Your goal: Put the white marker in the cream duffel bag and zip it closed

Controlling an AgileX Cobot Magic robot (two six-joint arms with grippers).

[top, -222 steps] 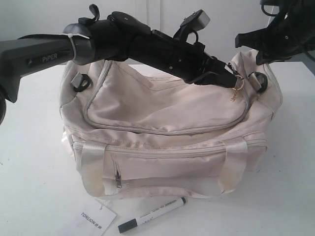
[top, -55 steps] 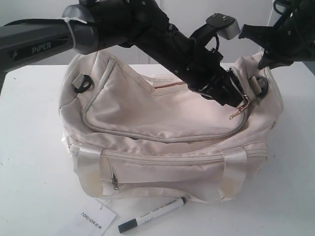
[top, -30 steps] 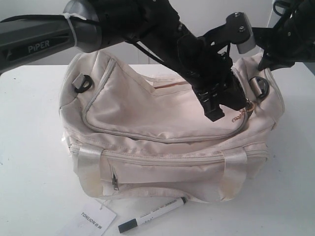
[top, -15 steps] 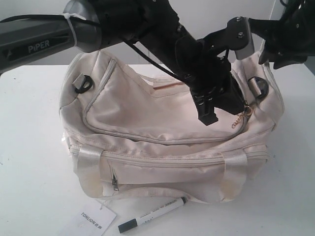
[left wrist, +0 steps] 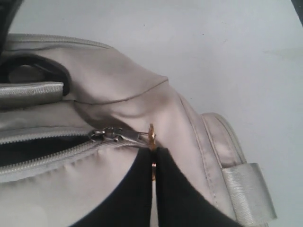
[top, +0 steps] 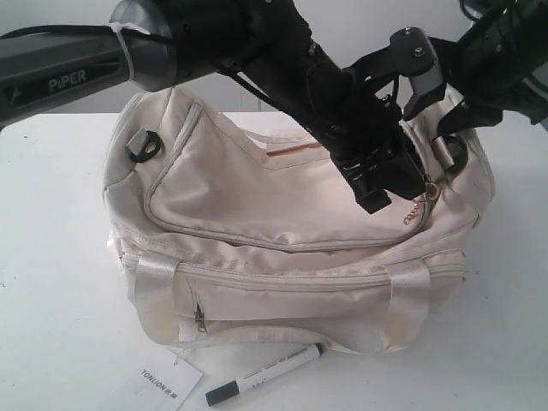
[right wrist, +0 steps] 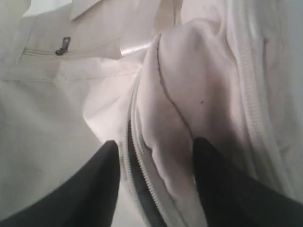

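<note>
**Marker not yet bagged**

The left pincer [left wrist: 154, 158] is pressed together on the gold pull [left wrist: 151, 135] at the bag's [top: 282, 214] end. The right pincer [right wrist: 154, 151] stands spread astride a fold of it. The zip [left wrist: 47, 149] gapes partway. The marker [top: 265, 374] lies untouched on the table [top: 51, 282] in front, so insertion and closing remain.
</note>
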